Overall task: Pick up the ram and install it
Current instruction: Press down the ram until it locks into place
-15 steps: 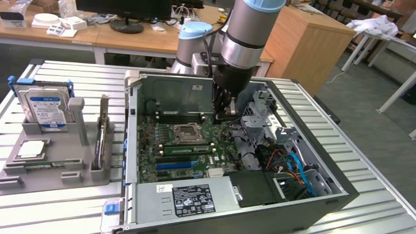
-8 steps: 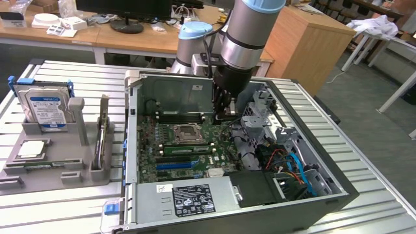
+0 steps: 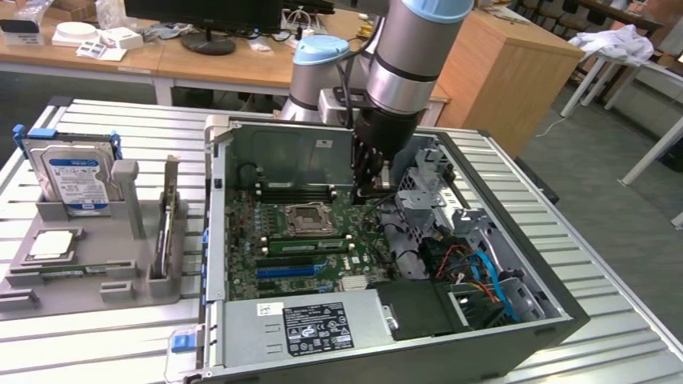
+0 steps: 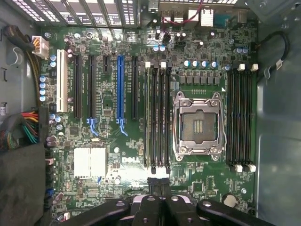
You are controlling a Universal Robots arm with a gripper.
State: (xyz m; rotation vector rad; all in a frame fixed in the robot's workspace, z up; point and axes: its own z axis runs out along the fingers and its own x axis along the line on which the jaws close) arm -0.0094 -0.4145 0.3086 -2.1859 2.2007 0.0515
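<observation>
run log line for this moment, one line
gripper: shut, nothing seen held, over green motherboard | slim green ram stick: in slot beside silver cpu socket

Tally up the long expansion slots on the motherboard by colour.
White long slot: 1
Blue long slot: 1
Black long slots: 3
Total: 5
</observation>
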